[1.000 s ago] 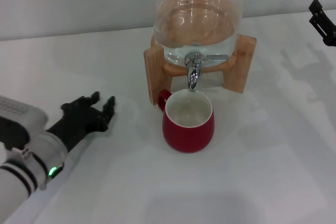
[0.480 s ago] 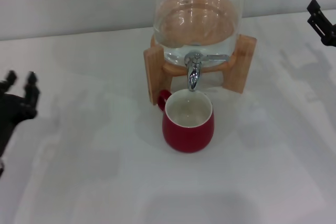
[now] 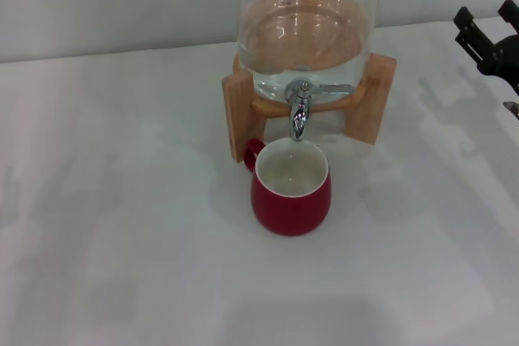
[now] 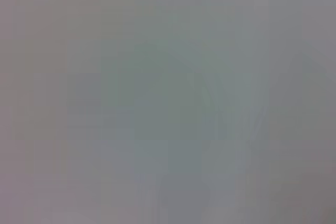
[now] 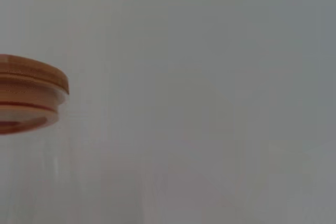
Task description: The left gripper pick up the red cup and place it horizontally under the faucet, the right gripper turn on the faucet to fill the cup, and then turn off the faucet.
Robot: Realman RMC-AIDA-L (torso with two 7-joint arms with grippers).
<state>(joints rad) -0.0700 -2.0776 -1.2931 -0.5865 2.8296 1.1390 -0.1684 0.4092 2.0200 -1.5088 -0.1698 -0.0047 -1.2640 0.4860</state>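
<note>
The red cup point(image 3: 290, 186) sits upright on the bench point(image 3: 122, 241), directly beneath the faucet point(image 3: 300, 109) spout. The right gripper point(image 3: 486, 38) hovers well off to the dispenser's far side, jaws spread, holding nothing. The left gripper is out of sight. Risk now: the thin lever point(image 3: 331, 87) is a small target, and a clumsy reach could shove the wooden stand point(image 3: 239, 111), shifting the spout off the cup and spilling water.

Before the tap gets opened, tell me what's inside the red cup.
The red cup stands upright under the faucet, showing only its white inside; no water stream is visible. The near part of its floor is hidden by the rim. The right gripper hangs far off.
</note>
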